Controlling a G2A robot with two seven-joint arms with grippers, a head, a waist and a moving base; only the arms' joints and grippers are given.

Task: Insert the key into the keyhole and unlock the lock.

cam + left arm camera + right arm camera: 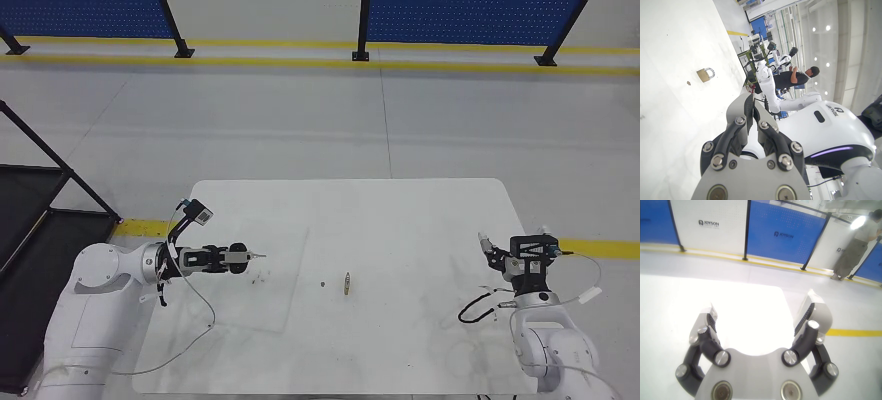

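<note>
Top view placed the lock [346,283] upright on the white surface [420,220], near its middle and a little toward 6 o'clock, with nothing touching it. The left wrist view showed a brass body with a silver shackle seated in it, so it read as not yet unlocked.

The left end effector [255,257] hung at about 9 o'clock from the lock, well apart from it and pointing toward 3 o'clock. Its fingers [738,108] were clenched, pads pressed together. The key sat between them, as a thin shaft clearly stuck out past the tips. A small brown speck [688,83] lay near the lock on the side facing the left end effector, too small to identify.

The right end effector [762,304] was at the 3 o'clock edge of the surface, released, with nothing between its fingers and well apart from the lock.

By my judgement the task was at its start: an approach, with no insertion begun. The next move would call for finding which way the keyhole faced, which the views did not show, then lining the key up with it. The lock stood loose, so a push would likely slide it. The free right end effector might have to steady the body first.
</note>
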